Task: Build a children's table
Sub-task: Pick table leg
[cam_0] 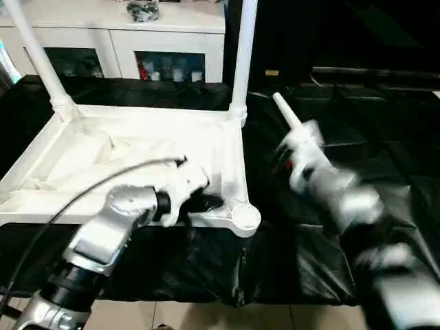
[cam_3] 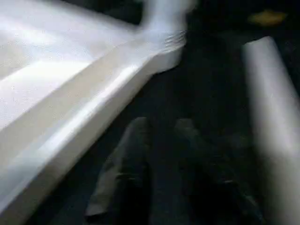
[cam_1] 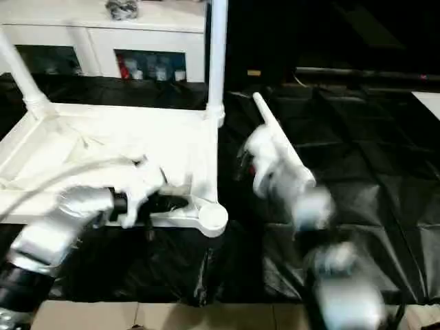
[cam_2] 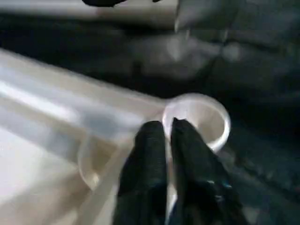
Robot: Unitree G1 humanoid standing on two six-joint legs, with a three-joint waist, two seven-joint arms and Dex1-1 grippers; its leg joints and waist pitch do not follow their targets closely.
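The children's table top (cam_0: 137,113) lies upside down on black cloth, ribbed underside up. Two white legs (cam_0: 244,55) (cam_0: 38,55) stand in its far corner sockets. The near right corner socket (cam_0: 244,216) is an open ring. My left gripper (cam_0: 210,203) rests on the rim just beside that socket (cam_2: 201,117), its black fingers (cam_2: 150,140) pressed almost together. A loose white leg (cam_0: 287,115) lies right of the top, partly behind my blurred right wrist (cam_0: 323,179). My right gripper (cam_3: 161,136) hovers over the cloth with a gap between its fingers, the leg (cam_3: 265,117) beside them.
A white cabinet (cam_0: 165,34) with glass doors stands behind the table. Black cloth (cam_0: 357,110) covers the work surface, wrinkled at the near edge (cam_0: 227,275), with tiled floor below. A grey cable (cam_0: 103,175) runs along my left forearm.
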